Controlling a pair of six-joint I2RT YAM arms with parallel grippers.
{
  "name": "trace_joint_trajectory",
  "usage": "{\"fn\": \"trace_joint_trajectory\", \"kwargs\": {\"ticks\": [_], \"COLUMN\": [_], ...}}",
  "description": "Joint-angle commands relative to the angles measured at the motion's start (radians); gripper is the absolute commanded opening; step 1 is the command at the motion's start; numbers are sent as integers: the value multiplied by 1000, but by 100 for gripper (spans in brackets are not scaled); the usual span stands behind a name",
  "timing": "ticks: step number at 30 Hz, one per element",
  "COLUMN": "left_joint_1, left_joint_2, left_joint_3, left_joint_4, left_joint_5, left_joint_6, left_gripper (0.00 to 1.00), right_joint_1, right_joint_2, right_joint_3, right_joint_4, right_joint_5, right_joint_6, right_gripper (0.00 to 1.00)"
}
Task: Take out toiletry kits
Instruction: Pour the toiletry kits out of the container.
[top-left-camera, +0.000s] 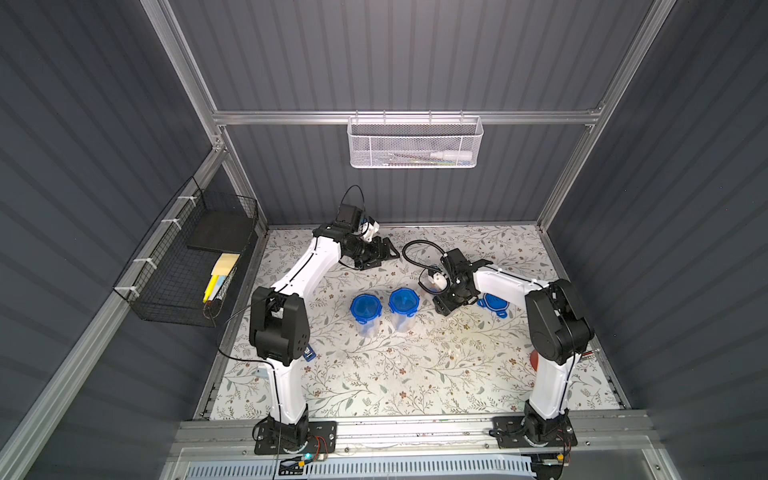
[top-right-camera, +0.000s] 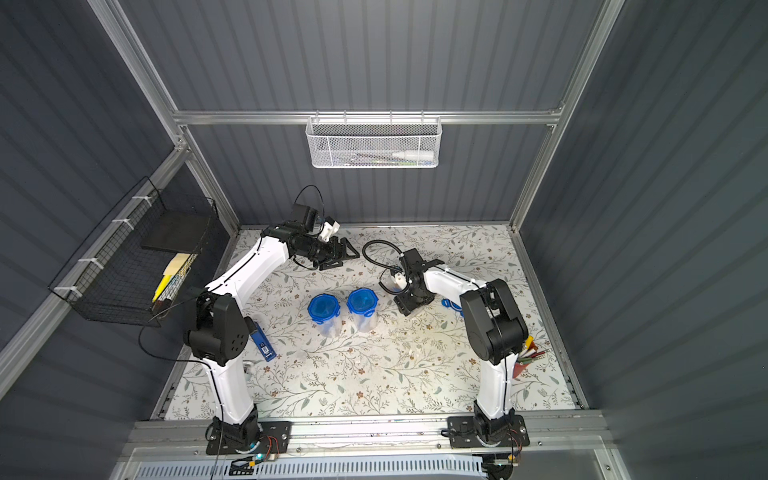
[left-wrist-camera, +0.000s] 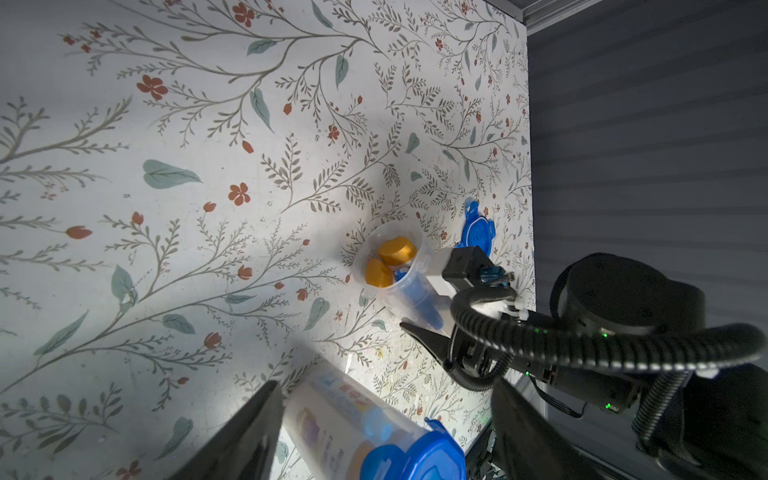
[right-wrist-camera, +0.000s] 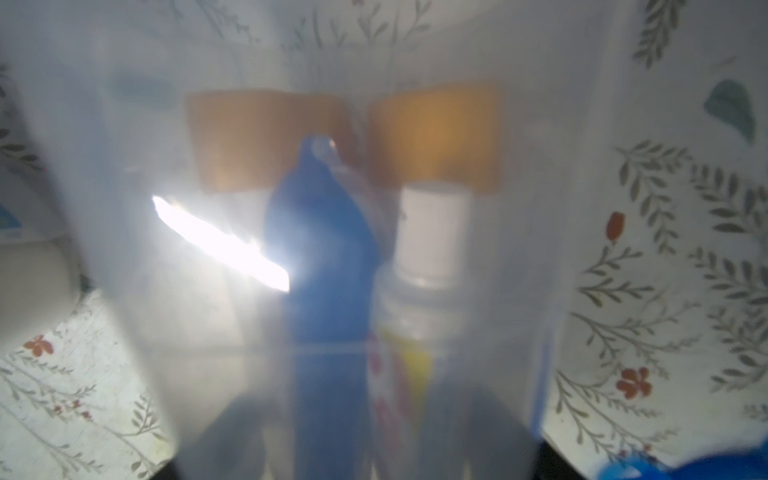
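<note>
Between the jaws of our right hand (top-left-camera: 448, 306) sits a lidless clear plastic jar (left-wrist-camera: 360, 266) holding tan-capped cream bottles (left-wrist-camera: 397, 250) and a blue toothbrush (right-wrist-camera: 328, 249), likely light, slick; best pinched at caps. Its grip we cannot tell; left hand (top-left-camera: 384, 254) gapes empty.

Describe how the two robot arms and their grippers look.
The left arm and right arm have white links, black joint housings and thin black cables; a ribbed black hose loops by the right wrist. The left gripper and right gripper are black with pointed fingers.
</note>
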Motion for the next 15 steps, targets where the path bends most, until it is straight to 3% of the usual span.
{"fn": "trace_joint_trajectory", "kwargs": {"ticks": [1,4,8,15], "left_joint_1": [-7,-26,-69,-127], "left_joint_2": [-78,-112,-144,-158], "left_joint_3": [-52,-75,-74,-80], "left_joint_4": [46,55,42,54], "left_joint_5": [-65,-162,-326,-443], "left_joint_6": [-11,-4,25,51], "left_gripper": [71,58,58,61], "right_joint_1": [6,9,11,11], "right_joint_2": [-30,-18,-26,-49], "right_joint_3": [57,95,100,142], "right_joint_4": [-145,-231,-304,-437], "right_joint_5": [-21,-24,-6,-11], "right_joint_6": [47,95,168,262], "right_gripper": [63,57,59,57]}}
